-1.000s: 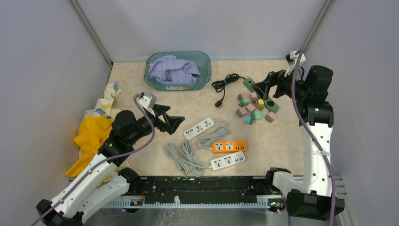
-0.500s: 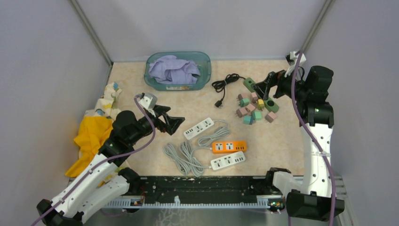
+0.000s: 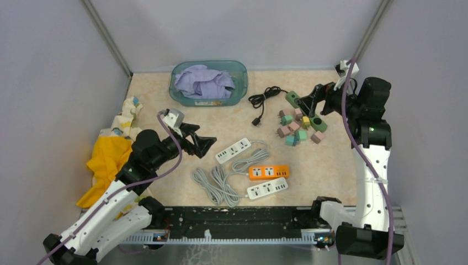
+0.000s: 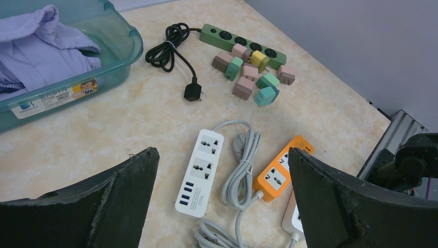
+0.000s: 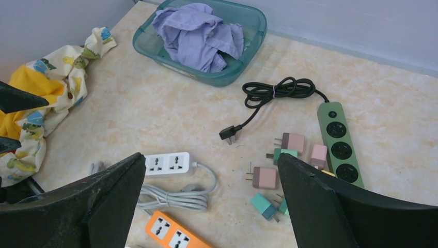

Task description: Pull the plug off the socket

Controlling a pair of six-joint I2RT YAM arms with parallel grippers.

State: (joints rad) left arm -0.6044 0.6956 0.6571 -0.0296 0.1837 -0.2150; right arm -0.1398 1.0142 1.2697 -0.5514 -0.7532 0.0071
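Note:
A green power strip, the socket (image 3: 315, 122) (image 4: 243, 44) (image 5: 338, 142), lies at the back right with its black cord (image 3: 264, 99) coiled beside it. Its sockets that show look empty. Several small pink, teal and yellow plugs (image 3: 293, 130) (image 4: 248, 77) (image 5: 289, 160) lie loose against its near side; a yellow plug (image 4: 260, 59) rests right at the strip's edge. My right gripper (image 3: 306, 106) (image 5: 210, 157) hangs open above the strip and the plugs, holding nothing. My left gripper (image 3: 205, 136) (image 4: 222, 155) is open too, to the left of the white strip, well away from the green one.
A white power strip (image 3: 232, 150), an orange one (image 3: 268, 171) and another white one (image 3: 267, 188) lie mid-table among bundled grey cords (image 3: 218, 185). A teal bin (image 3: 240, 88) holding purple cloth stands at the back. Yellow patterned cloth (image 3: 107, 160) lies at the left edge.

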